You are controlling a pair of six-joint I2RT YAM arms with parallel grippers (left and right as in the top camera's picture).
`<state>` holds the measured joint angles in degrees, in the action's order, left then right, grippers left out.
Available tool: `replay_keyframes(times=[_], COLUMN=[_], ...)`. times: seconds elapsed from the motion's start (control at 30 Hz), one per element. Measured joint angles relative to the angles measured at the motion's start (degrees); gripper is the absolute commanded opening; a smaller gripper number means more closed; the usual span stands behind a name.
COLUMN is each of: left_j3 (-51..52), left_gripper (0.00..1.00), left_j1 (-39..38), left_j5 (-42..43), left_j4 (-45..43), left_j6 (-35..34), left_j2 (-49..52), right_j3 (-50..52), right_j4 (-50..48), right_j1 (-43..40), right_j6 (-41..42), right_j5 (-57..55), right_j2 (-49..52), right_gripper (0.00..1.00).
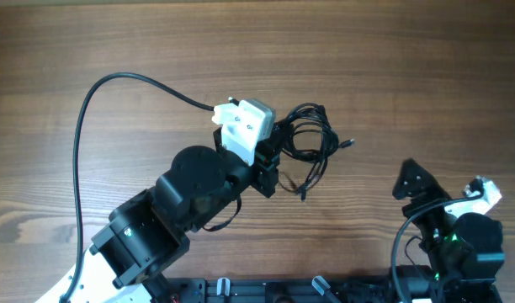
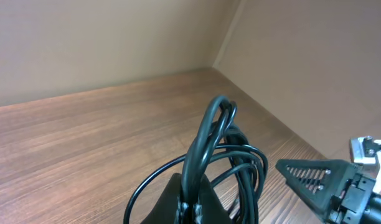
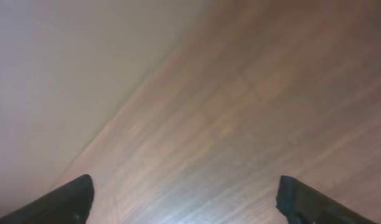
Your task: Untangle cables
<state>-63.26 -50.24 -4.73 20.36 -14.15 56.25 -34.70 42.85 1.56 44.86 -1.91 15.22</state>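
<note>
By the near right corner of the table [image 1: 493, 101], the right fingers [image 3: 66, 199] stand wide apart with nothing between them, only wood below. They point toward the middle, which reads as waiting for a strand to be offered. Further in, near the table's middle, the left fingers [image 2: 175, 199] are pressed together on the cables [image 1: 312, 135], pinching a few strands at the bundle's left side where its loops meet. In the left wrist view one loop rises upright from the pinch while the others sag beyond it. The bundle therefore seems lifted high above the table there, probably to let the tangle hang loose and show which strand crosses which. The coils overlap, not yet separated. One small plug end [image 1: 350, 143] sticks out toward the right edge, and another end [image 1: 304, 195] trails toward the near edge. Either looks the easiest hold for the open fingers. Beyond, the wrist camera's thick lead [image 1: 81, 126] arcs toward the far left
</note>
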Motion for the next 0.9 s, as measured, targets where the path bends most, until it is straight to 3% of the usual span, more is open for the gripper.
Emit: replay_keyframes(times=[0.23, 0.43, 0.57, 0.73, 0.83, 0.87, 0.9], left_j3=[0.0, 0.0, 0.0, 0.0, 0.0, 0.0, 0.0], left_gripper=[0.04, 0.04, 0.04, 0.04, 0.04, 0.04, 0.04], left_j1=[0.1, 0.0, 0.0, 0.0, 0.1, 0.1, 0.1], left_j5=[2.9, 16.0, 18.5, 24.9, 29.5, 31.0, 32.7], left_j4=[-0.1, -0.2, -0.9, -4.4, -5.3, -5.4, -5.4], left_j6=[4.8, 15.2, 16.9, 17.6, 17.9, 18.0, 18.0], left_j2=[0.0, 2.1, 4.5, 4.9, 4.9, 4.9, 4.9], right_j3=[0.0, 0.0, 0.0, 0.0, 0.0, 0.0, 0.0], right_j4=[-12.3, -20.7, -20.9, -19.3, -18.2, -18.2, -17.9], right_j1=[0.0, 0.0, 0.0, 0.0, 0.0, 0.0, 0.0], right_j6=[-25.1, -32.6, -33.2, -34.0, -33.8, -33.8, -34.1], right_j5=[27.5, 46.6, 49.1, 48.1, 45.0, 44.5, 43.6], right_j2=[0.0, 0.0, 0.0, 0.0, 0.1, 0.0, 0.0], right_gripper=[0.99, 0.98, 0.92, 0.66, 0.21, 0.09, 0.04])
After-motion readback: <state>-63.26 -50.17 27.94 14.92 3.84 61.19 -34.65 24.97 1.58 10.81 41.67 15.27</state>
